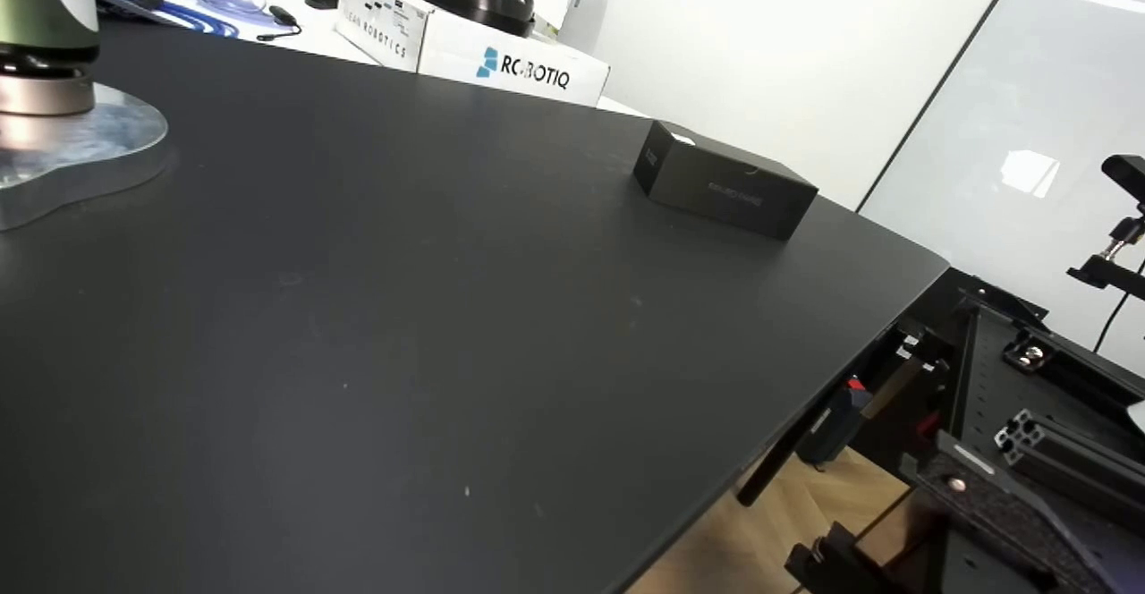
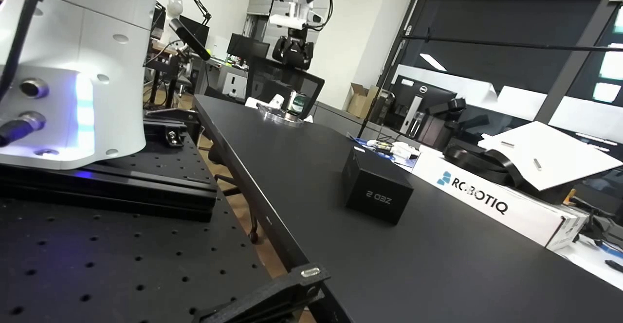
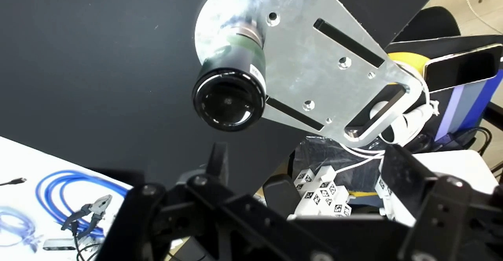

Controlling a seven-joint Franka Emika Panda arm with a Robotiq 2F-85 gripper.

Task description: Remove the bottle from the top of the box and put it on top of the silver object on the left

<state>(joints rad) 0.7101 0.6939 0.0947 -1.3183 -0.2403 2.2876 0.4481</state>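
Hanging across the bottom of the wrist view, your claw (image 3: 310, 168) has its jaws wide apart. Clear of it, in that frame's upper middle, the bottle (image 3: 232, 86) stands metallic end down on the plate (image 3: 314, 72), which spreads toward the right. In an exterior view you see the box (image 2: 377, 182) on the table (image 2: 292, 167) just right of centre, well apart from the plate above centre.
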